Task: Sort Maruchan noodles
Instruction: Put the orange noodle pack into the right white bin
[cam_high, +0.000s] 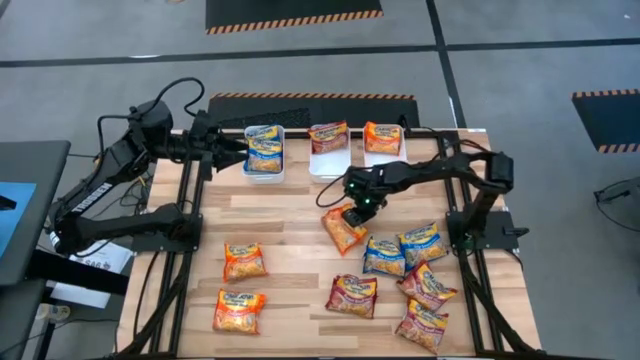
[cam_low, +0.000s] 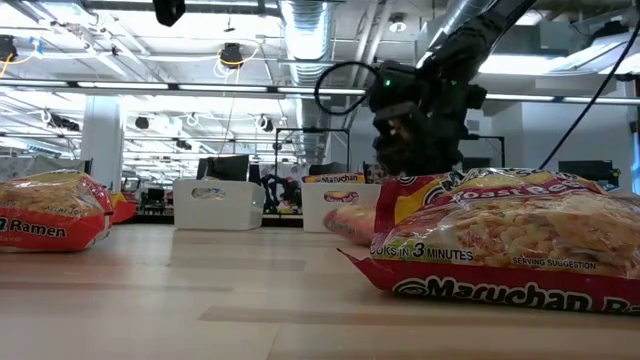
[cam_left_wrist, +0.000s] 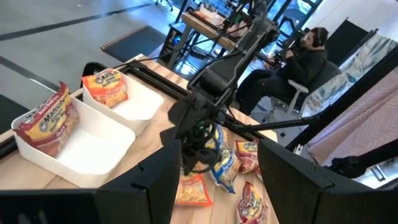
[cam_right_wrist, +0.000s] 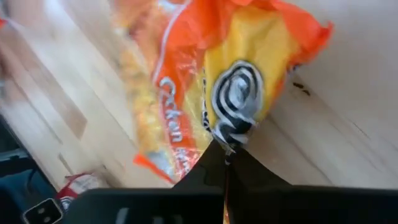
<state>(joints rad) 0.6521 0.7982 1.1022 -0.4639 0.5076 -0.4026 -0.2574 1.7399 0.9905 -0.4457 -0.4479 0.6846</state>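
- Right wrist view: my right tool (cam_right_wrist: 225, 163) had pinched shut on the orange noodle packet (cam_right_wrist: 205, 81).
- Next I judged: lift it toward a white bin (cam_high: 383, 152).
- My left tool (cam_high: 225, 143) hung half open, empty.

Hidden and cut-off parts from my station

In the low view, the maroon packet (cam_low: 510, 240) in front runs past the right edge and hides most of the table behind it, and I see only half of the orange packet (cam_low: 50, 212) at the left edge. In the right wrist view, the orange noodle packet (cam_right_wrist: 205, 81) is blurred and cut at the top; the fingertips (cam_right_wrist: 225, 163) cover its pinched edge. The blue packet (cam_high: 264, 150) hides the floor of the left bin (cam_high: 264, 176).
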